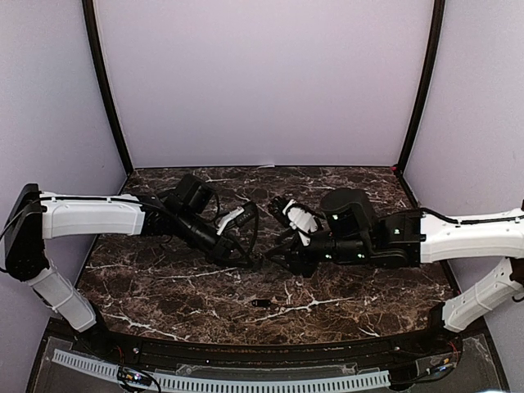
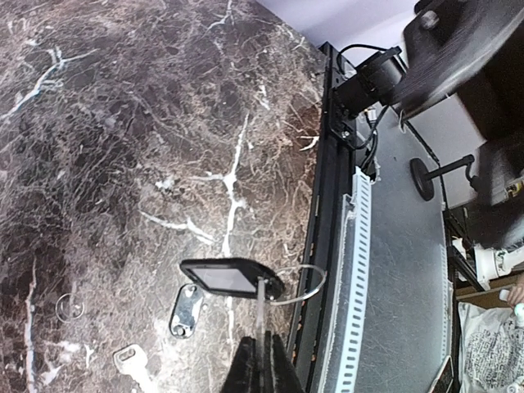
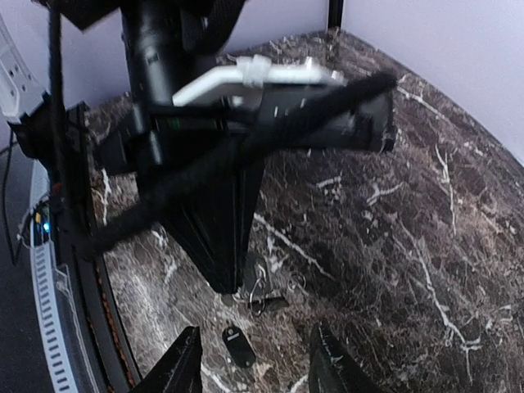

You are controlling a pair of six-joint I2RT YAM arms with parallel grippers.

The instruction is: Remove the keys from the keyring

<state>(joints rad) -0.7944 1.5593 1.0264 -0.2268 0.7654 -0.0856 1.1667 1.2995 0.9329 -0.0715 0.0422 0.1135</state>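
1. Left gripper [image 2: 262, 370]: jaws pressed shut on a thin silvery strip. By the look of it, this is the blade of a black oblong-headed key [image 2: 229, 277]. The key is held well above the dark brown, white-veined marble bench [image 2: 123, 123]; it does not touch.
2. A thin silvery wire keyring [image 2: 301, 286] loops out from that key's head. It is still threaded, so this key is not off yet.
3. Right gripper [image 3: 255, 332]: fingers spread well apart with nothing between them. It is aimed at the left gripper's tip and sits near it.
4. Loose on the bench beside the held key:
   - a small silvery oblong key [image 2: 187, 309];
   - a pale key [image 2: 131, 360], partly cut off by the frame edge;
   - a small separate wire ring [image 2: 70, 308], farther off.
   None of these touches the keyring, so I judge the two keys already removed.
5. The top view shows only one tiny dark piece near the front edge of the bench. The others are too small to make out there.
6. Judgement: the task is mostly done. Two keys lie free and one is left on the keyring; no other keys are visible on it. What remains is to work the black-headed key off the wire.
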